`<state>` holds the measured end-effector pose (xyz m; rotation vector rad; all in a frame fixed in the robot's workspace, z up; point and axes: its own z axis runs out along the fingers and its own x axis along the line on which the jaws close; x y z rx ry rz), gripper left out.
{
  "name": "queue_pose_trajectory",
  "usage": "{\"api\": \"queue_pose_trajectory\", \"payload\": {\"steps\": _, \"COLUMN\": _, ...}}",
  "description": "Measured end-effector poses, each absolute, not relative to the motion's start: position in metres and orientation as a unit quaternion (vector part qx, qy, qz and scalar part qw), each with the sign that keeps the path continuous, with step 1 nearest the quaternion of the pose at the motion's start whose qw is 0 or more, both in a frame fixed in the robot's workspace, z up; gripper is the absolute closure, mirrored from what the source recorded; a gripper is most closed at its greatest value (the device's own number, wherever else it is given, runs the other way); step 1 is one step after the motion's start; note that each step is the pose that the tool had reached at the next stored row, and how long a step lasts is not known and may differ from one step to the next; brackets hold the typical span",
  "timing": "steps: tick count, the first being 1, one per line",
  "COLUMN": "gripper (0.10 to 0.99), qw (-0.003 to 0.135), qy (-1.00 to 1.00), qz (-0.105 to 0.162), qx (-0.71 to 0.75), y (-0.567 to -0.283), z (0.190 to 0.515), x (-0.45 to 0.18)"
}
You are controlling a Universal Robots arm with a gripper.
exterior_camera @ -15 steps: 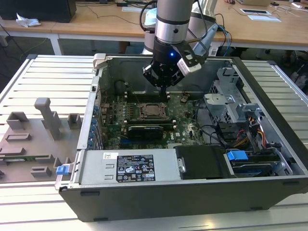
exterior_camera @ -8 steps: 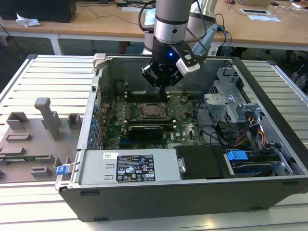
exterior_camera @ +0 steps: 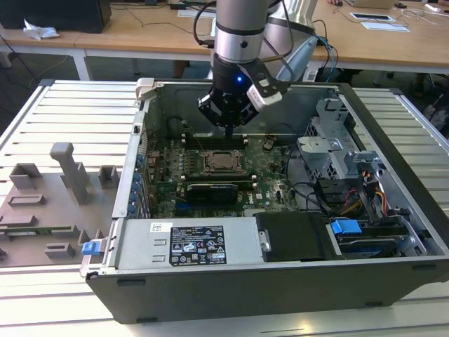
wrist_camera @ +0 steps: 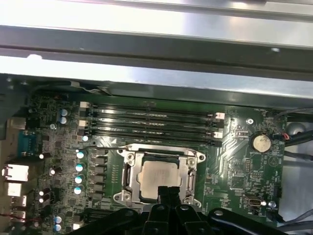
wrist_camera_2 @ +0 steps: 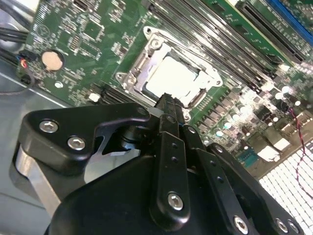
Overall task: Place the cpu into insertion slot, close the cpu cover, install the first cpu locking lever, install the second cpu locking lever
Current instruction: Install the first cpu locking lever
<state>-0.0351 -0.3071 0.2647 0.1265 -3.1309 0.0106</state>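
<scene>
My jaws pinched narrow, empty, over the cpu [wrist_camera: 159, 176]: dull silver square framed by the shiny cpu cover [wrist_camera: 128, 175]. Black fingertips [wrist_camera: 164, 194] hide one edge.

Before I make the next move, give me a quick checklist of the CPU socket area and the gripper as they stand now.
1. cpu lying flat, silver top up: ok.
2. cpu cover down, framing the chip: ok.
3. locking levers latched: cannot tell.
4. gripper empty, fingers shut together: ok.
5. Gripper clear of the cover: cannot tell. In both wrist views its tip overlaps the cover's edge.
</scene>
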Motion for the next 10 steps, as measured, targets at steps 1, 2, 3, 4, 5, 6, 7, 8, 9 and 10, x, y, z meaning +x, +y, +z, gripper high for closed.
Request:
{"api": "queue_pose_trajectory", "payload": {"steps": 1, "gripper": 0.98, "qw": 0.004, "qy": -0.999, "qz": 0.003, "qx": 0.04, "y": -0.307, "z": 0.265, "x": -0.037}}
{"api": "queue_pose_trajectory", "payload": {"steps": 2, "gripper": 0.98, "qw": 0.004, "qy": -0.999, "qz": 0.003, "qx": 0.04, "y": -0.307, "z": 0.265, "x": -0.038}}
{"api": "queue_pose_trajectory", "payload": {"steps": 3, "gripper": 0.98, "qw": 0.004, "qy": -0.999, "qz": 0.003, "qx": 0.04, "y": -0.307, "z": 0.265, "x": -0.042}}
{"api": "queue_pose_trajectory", "payload": {"steps": 4, "gripper": 0.98, "qw": 0.004, "qy": -0.999, "qz": 0.003, "qx": 0.04, "y": -0.307, "z": 0.265, "x": -0.044}}
{"api": "queue_pose_trajectory", "payload": {"steps": 5, "gripper": 0.98, "qw": 0.004, "qy": -0.999, "qz": 0.003, "qx": 0.04, "y": -0.307, "z": 0.265, "x": -0.047}}
{"api": "queue_pose_trajectory", "payload": {"steps": 6, "gripper": 0.98, "qw": 0.004, "qy": -0.999, "qz": 0.003, "qx": 0.04, "y": -0.307, "z": 0.265, "x": -0.05}}
{"api": "queue_pose_trajectory", "payload": {"steps": 7, "gripper": 0.98, "qw": 0.004, "qy": -0.999, "qz": 0.003, "qx": 0.04, "y": -0.307, "z": 0.265, "x": -0.052}}
{"api": "queue_pose_trajectory", "payload": {"steps": 8, "gripper": 0.98, "qw": 0.004, "qy": -0.999, "qz": 0.003, "qx": 0.04, "y": -0.307, "z": 0.265, "x": -0.054}}
{"api": "queue_pose_trajectory", "payload": {"steps": 9, "gripper": 0.98, "qw": 0.004, "qy": -0.999, "qz": 0.003, "qx": 0.04, "y": -0.307, "z": 0.265, "x": -0.055}}
{"api": "queue_pose_trajectory", "payload": {"steps": 10, "gripper": 0.98, "qw": 0.004, "qy": -0.999, "qz": 0.003, "qx": 0.04, "y": -0.307, "z": 0.265, "x": -0.057}}
